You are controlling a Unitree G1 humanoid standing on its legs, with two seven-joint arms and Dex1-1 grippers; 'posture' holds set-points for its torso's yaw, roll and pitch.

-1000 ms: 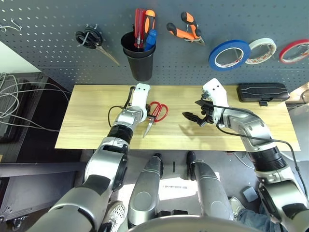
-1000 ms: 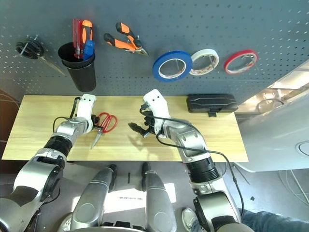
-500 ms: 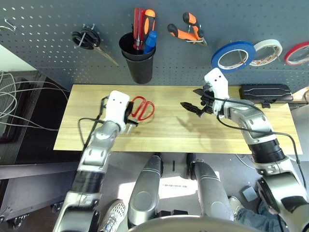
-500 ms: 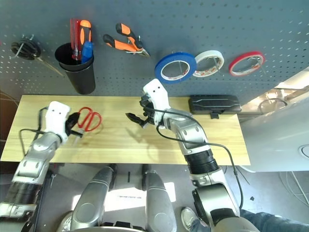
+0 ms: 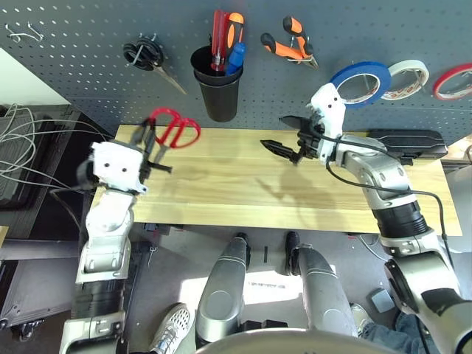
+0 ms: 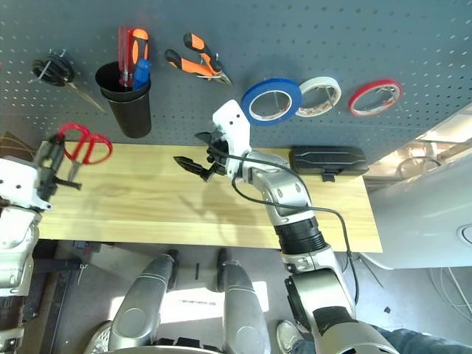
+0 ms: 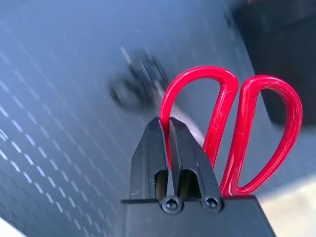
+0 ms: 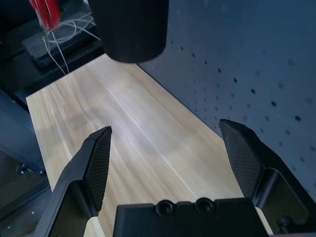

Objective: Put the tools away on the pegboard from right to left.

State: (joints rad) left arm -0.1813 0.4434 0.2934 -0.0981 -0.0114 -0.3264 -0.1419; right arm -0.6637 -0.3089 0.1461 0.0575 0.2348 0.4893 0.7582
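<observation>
From the head views, the red-handled scissors (image 5: pixel 174 129) are seen lifted clear of the worktop (image 5: pixel 243 192), carried in the left hand (image 5: pixel 147 151) at the worktop's left end, below the pegboard (image 5: pixel 88 44). On the pegboard the blue tape ring (image 5: pixel 360 82), the orange-handled pliers (image 5: pixel 290 43) and the blue-handled screwdriver (image 5: pixel 234 57) in the black cup (image 5: pixel 218 85) are already hung or stowed, so the scissors are judged to be the last tool. A pair of black-handled scissors (image 5: pixel 147 60) hangs on a hook just above and beside them. The right hand (image 5: pixel 284 136) is held above the worktop's middle with its fingers spread wide and nothing between them.

In the left wrist view, the left hand's fingers (image 7: pixel 148 158) are seen pinched shut on one red loop, with the second loop free beside them. The scissors are judged light and rigid, but the smooth plastic loop may swivel in so narrow a pinch; the free loop is the part to be slipped over a hook.

In the right wrist view, the right hand's fingers (image 8: pixel 96 163) stand far apart over bare wood, with the cup's base ahead of them.
</observation>
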